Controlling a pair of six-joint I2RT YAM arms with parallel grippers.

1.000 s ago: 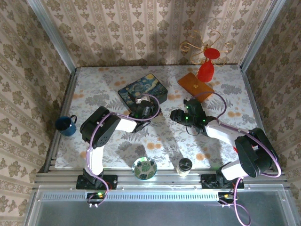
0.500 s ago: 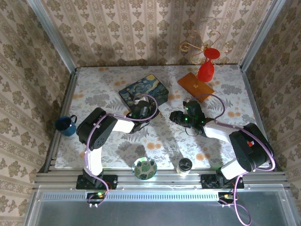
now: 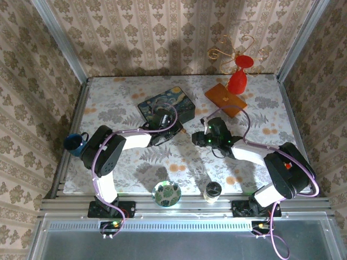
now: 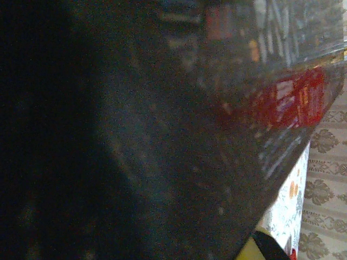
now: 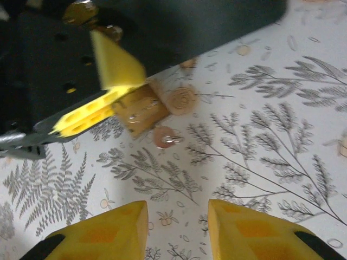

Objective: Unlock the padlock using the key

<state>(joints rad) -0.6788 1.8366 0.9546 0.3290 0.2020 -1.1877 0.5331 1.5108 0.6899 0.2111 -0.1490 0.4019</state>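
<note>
The small brass padlock (image 5: 140,111) sits low over the floral cloth, pinched at the tips of my left gripper's (image 5: 126,96) yellow fingers (image 5: 81,116). From above, that left gripper (image 3: 174,130) lies against the near side of the starry-painted box (image 3: 166,104). My right gripper (image 5: 176,216) faces the padlock from a short way off, open, with bare cloth between its yellow fingertips (image 5: 108,230). In the top view it (image 3: 199,137) is just right of the left gripper. A small silvery glint (image 5: 172,138) sticks out from the end of the padlock toward my right gripper; whether it is the key I cannot tell.
An orange card (image 3: 224,99) and a red ornament (image 3: 237,82) stand at the back right. At the left edge is a blue mug (image 3: 76,143); at the front are a patterned bowl (image 3: 166,193) and a small cup (image 3: 212,190). The box's dark side (image 4: 190,135) presses close to the left wrist camera.
The left jaws have shut and that arm has shifted up toward the box. The right gripper has slid left, closer to the left gripper, and its jaws have narrowed a little.
</note>
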